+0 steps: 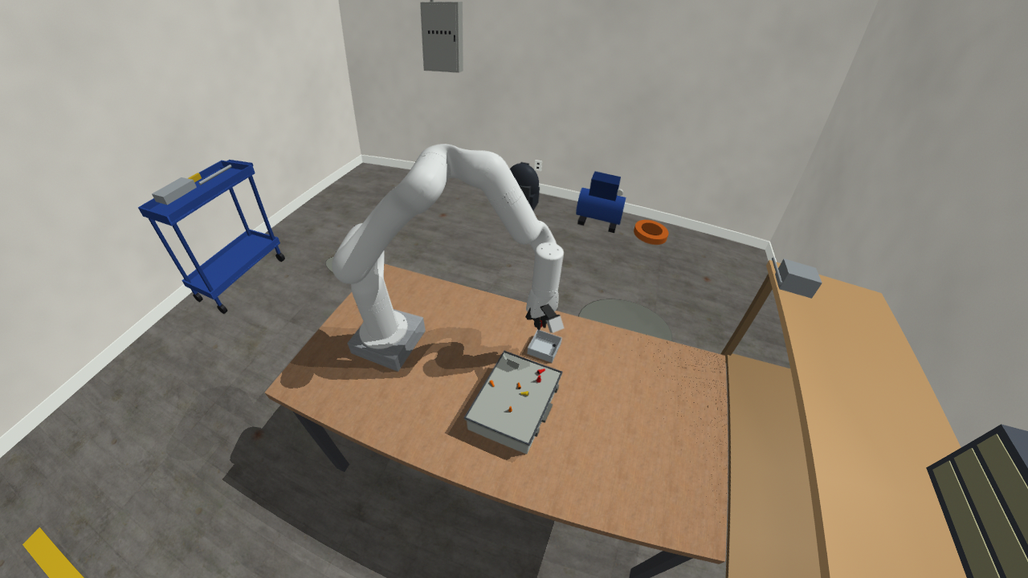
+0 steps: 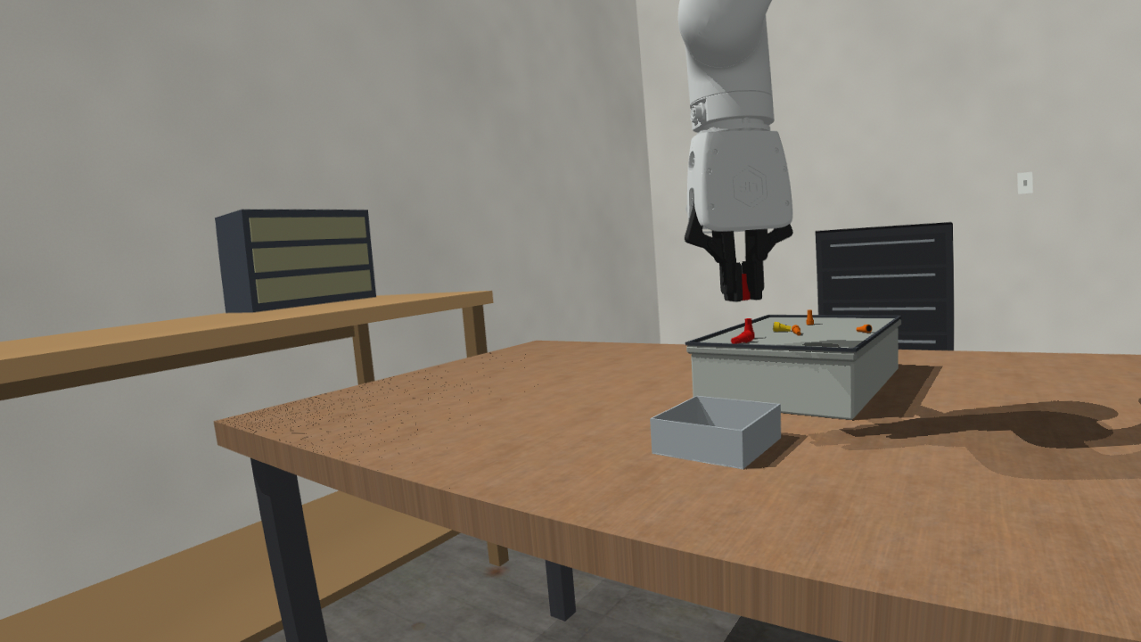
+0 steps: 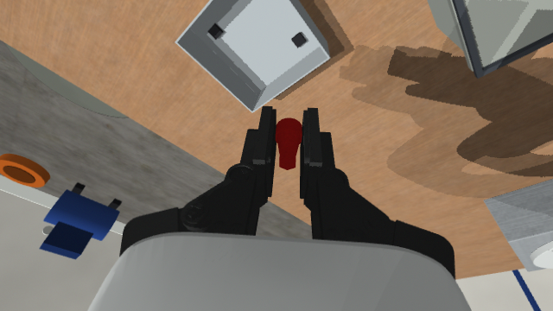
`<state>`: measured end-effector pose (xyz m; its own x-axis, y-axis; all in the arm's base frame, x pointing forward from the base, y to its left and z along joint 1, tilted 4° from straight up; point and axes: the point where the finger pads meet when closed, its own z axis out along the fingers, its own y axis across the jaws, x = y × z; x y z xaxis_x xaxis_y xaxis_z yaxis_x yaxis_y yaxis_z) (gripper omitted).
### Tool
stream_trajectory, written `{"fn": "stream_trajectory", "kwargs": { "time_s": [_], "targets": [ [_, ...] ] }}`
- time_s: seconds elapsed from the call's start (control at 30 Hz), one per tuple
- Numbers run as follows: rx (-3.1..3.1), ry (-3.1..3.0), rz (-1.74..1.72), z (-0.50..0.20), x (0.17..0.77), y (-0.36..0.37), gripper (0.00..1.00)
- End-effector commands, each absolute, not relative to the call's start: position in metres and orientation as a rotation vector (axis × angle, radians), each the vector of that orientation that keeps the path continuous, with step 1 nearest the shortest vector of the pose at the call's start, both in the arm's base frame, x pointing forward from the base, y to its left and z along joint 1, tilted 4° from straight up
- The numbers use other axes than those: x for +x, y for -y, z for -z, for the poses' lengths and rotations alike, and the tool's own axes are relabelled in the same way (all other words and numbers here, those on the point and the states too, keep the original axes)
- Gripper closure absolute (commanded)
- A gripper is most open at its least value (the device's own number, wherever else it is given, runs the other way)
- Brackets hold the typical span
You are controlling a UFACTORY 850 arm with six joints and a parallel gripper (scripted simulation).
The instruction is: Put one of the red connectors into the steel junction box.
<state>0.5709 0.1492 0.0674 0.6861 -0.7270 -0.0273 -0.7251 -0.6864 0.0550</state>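
My gripper [image 3: 289, 127] is shut on a red connector [image 3: 288, 142], held upright between the two black fingers; it also shows in the exterior view [image 2: 745, 287]. The gripper hangs high over the table, just beside a corner of the open steel junction box [image 3: 255, 47], which is empty. In the top view the gripper [image 1: 540, 316] is above the far side of the box [image 1: 544, 345]. The grey tool case [image 2: 793, 360] stands behind the box, with two red connectors [image 2: 743, 333], a yellow one [image 2: 782, 326] and orange ones [image 2: 808, 316] on its lid.
The arm's base [image 1: 385, 339] is bolted at the table's left end. A side bench with a drawer cabinet [image 2: 295, 259] runs along the table's right end. A blue cart [image 1: 208, 229] stands on the floor to the left.
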Motion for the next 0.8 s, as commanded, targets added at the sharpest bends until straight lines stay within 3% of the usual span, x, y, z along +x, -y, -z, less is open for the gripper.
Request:
{"fn": "stream_trajectory", "kwargs": {
  "time_s": [0.0, 0.77],
  "targets": [
    [2.845, 1.228, 0.07, -0.067, 0.577, -0.173, 0.98],
    [2.845, 1.228, 0.07, -0.063, 0.58, -0.193, 0.98]
  ]
}}
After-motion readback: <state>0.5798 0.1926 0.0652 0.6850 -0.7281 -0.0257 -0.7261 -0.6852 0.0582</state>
